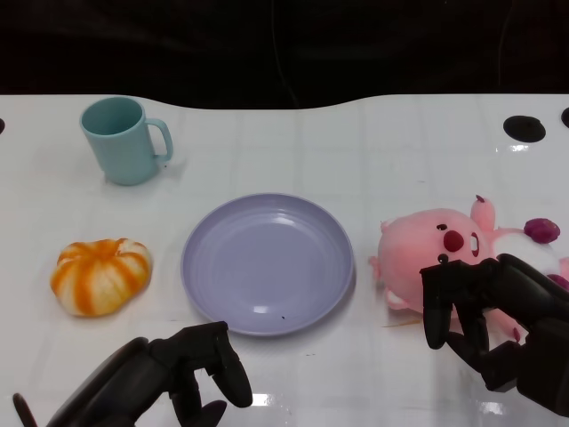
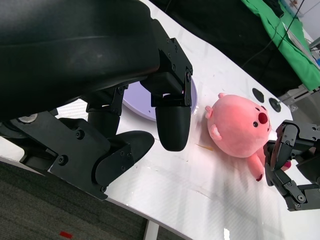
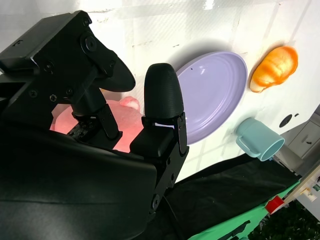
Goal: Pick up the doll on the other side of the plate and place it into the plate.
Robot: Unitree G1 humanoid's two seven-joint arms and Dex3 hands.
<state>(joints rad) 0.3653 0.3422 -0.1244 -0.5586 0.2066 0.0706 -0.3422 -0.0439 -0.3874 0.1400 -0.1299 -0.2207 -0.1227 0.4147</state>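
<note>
pink doll (image 1: 440,253) lies on its side on the white table (image 1: 356,142), just right of the lavender plate (image 1: 267,262), close to the rim but not in it; face with red nose turned up toward the head camera, a dark purple bit at its far right end. right hand (image 1: 498,320) hangs over the doll's near right side, fingers (image 1: 437,307) curled down and spread apart, tips next to the plush; can't tell if they touch it, nothing clamped. right wrist view shows the pink body (image 3: 127,107) right under the fingers, plate (image 3: 215,95) beyond. left hand (image 1: 169,374) sits low at the near edge in front of the plate, fingers loosely curled, apart, holding nothing; left wrist view shows its fingers (image 2: 172,117) above the table with the plate (image 2: 145,102) behind them and the doll (image 2: 240,125) further off, other hand (image 2: 290,160) next to it. plate is bare. teal mug (image 1: 124,138) stands upright far left, handle to the right. orange and white pumpkin toy (image 1: 100,276) lies left of the plate, apart from it.
</note>
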